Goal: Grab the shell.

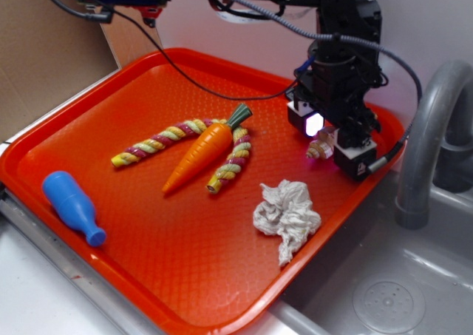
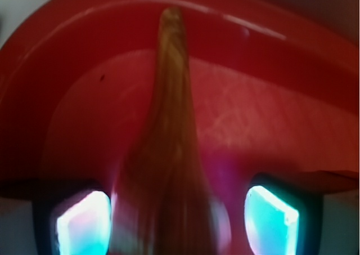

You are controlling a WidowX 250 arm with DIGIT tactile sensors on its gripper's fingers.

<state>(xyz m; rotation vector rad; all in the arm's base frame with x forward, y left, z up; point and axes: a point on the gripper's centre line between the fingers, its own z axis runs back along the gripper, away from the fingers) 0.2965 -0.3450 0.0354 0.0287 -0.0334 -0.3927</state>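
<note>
1. Open is my judgement of my black gripper [image 1: 330, 144] at the upper right of the exterior view: its two lit fingers [image 1: 309, 120] sit on either side of the small tan-golden ribbed spiral shell [image 1: 318, 149], which is not clamped between them.
2. From the wrist view, the shell [image 2: 169, 153] fills the centre, its long pointed tail running up towards the top of the frame, with a glowing pad [image 2: 83, 224] at lower left and another at lower right.
3. I cannot tell whether the shell is lifted or touching the orange plastic tray [image 1: 111, 113].
4. Risk, as I judge it: the ribbed, tapering shell could twist or slip out if my hold sits on the narrow part.
5. Second risk: the tray rim and the grey tap [image 1: 429, 128] at the right edge are near, so a sideways swing might knock them.
6. Outward lie the white wrinkly rag [image 1: 287, 215], an orange toy carrot [image 1: 203, 154], a yellow-and-maroon twisted rope [image 1: 159, 143] and a blue plastic bottle [image 1: 72, 205].
7. No brand, label or writing is readable.
</note>
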